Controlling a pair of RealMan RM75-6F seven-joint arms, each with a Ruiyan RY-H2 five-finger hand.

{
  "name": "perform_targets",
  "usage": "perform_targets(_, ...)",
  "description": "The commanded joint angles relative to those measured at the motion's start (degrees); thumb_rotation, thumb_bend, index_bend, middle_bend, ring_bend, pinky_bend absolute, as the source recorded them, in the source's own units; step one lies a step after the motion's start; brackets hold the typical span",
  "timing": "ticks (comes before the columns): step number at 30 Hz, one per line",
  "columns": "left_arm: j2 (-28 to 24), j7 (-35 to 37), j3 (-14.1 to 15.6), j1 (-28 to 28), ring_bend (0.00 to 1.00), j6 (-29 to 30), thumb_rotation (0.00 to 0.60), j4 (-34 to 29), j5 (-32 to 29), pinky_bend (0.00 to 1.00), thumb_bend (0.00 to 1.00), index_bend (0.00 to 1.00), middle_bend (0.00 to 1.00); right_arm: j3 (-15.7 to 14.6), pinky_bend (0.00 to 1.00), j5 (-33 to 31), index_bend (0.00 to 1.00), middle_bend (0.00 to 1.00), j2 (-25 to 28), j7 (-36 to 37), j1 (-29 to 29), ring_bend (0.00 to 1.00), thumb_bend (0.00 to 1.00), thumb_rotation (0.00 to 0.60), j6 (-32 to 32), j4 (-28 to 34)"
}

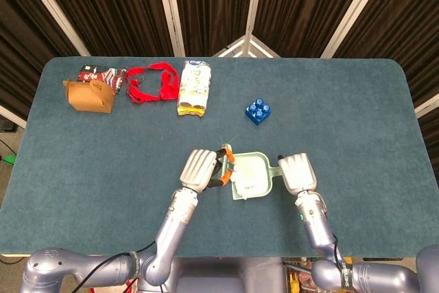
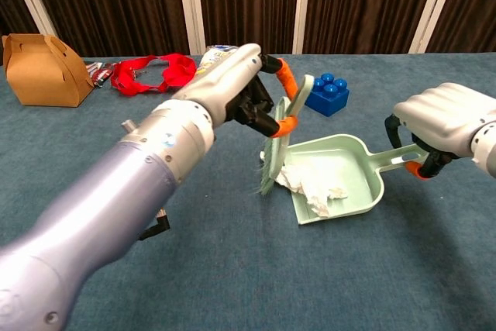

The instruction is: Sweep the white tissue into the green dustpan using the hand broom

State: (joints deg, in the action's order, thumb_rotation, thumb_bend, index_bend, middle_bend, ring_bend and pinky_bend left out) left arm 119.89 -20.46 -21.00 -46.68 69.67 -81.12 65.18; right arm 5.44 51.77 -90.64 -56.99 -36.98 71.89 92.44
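My left hand [image 2: 246, 97] [image 1: 201, 168] grips the pale green hand broom [image 2: 280, 139] by its handle, bristles down on the table at the open lip of the green dustpan [image 2: 363, 165] [image 1: 264, 164]. The white tissue [image 2: 312, 191] [image 1: 243, 182] lies crumpled inside the pan, just behind the bristles. My right hand [image 2: 445, 122] [image 1: 296, 172] holds the dustpan's handle at the pan's right end. The pan rests flat on the blue table.
A blue toy brick [image 2: 327, 93] [image 1: 257, 111] sits just behind the dustpan. At the far left lie a brown paper box [image 1: 88, 95], a red strap [image 1: 151, 81], a dark snack packet [image 1: 101, 75] and a yellow-white pack [image 1: 194, 87].
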Motion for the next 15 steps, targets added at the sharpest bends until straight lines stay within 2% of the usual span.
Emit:
perform_targets(1, 3.3, -0.1, -1.9, -2.3, 1.0, -0.2, 0.6, 3.1, 0.1, 1.0, 0.59, 0.79, 1.0, 0.1, 0.9, 0.0, 0.69, 0.89, 0.1, 0.2, 0.0, 0.87, 0.5, 0.6, -0.1, 0.0)
perform_targets(8, 8.2, 0.5, -4.6, -4.3, 1.0, 0.8, 0.6, 6.0, -0.2, 1.0, 0.55, 0.79, 1.0, 0.4, 0.9, 0.0, 0.69, 0.89, 0.5, 0.4, -0.2, 0.87, 0.5, 0.6, -0.2, 0.5)
perform_targets(15, 10.1, 0.7, -6.6, -6.0, 1.0, 1.4, 0.6, 5.8, 0.0, 1.0, 0.54, 0.79, 1.0, 0.1, 0.9, -0.1, 0.69, 0.89, 1.0, 0.9, 0.2, 0.87, 0.5, 0.6, 0.0, 0.6)
